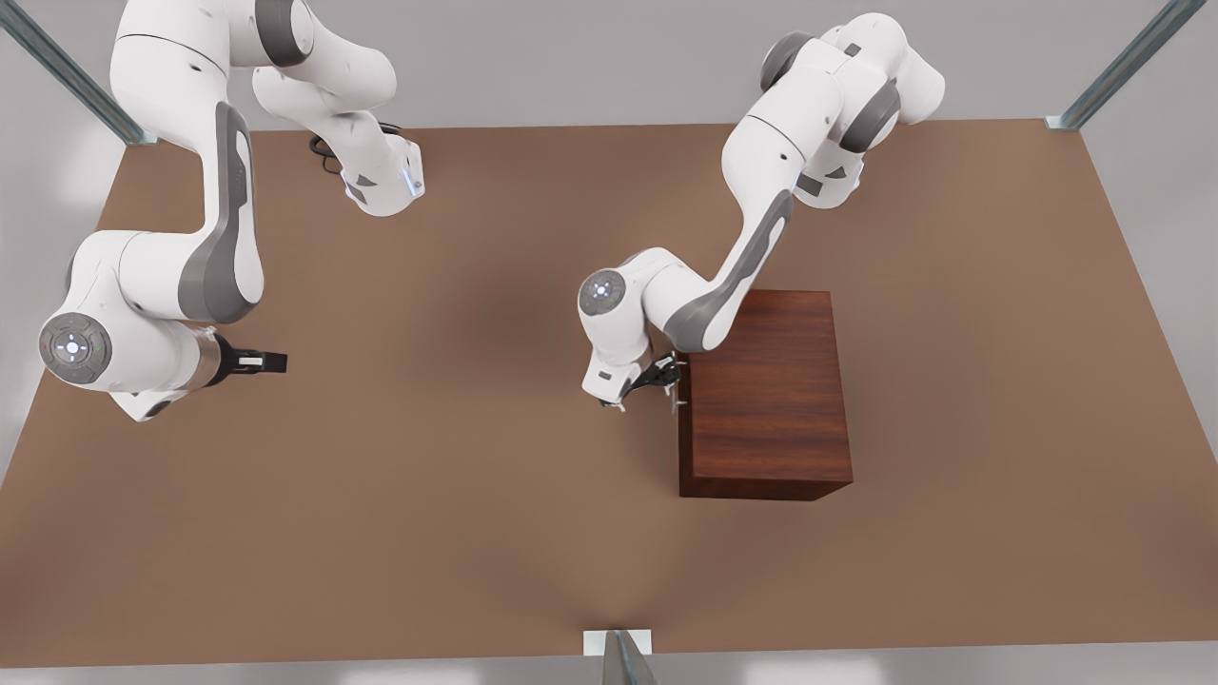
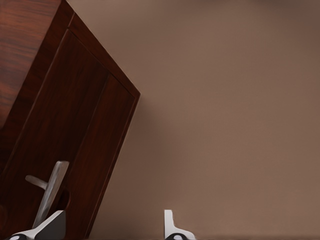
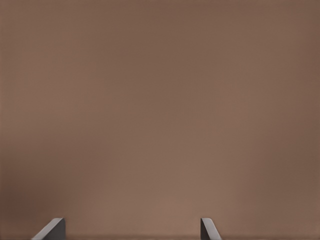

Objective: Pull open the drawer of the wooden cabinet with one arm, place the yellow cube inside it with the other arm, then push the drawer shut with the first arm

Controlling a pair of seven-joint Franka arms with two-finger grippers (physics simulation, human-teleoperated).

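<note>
I see the left gripper (image 1: pixel 666 379) spread open at the silver handle (image 2: pixel 50 192) on the closed drawer (image 2: pixel 65 145) of the wooden cabinet (image 1: pixel 769 395). My right gripper (image 1: pixel 271 362), also released, waits well apart over the table (image 1: pixel 457 495).

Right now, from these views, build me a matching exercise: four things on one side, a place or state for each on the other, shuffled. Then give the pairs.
Things:
1. left gripper
2. right gripper
3. drawer
4. handle

States:
A. shut, flush with the wooden cabinet
B. thin silver bar, beside one left fingertip
C. open, at the drawer front
D. open, over bare table, waiting

Pairs: 1-C, 2-D, 3-A, 4-B
</note>
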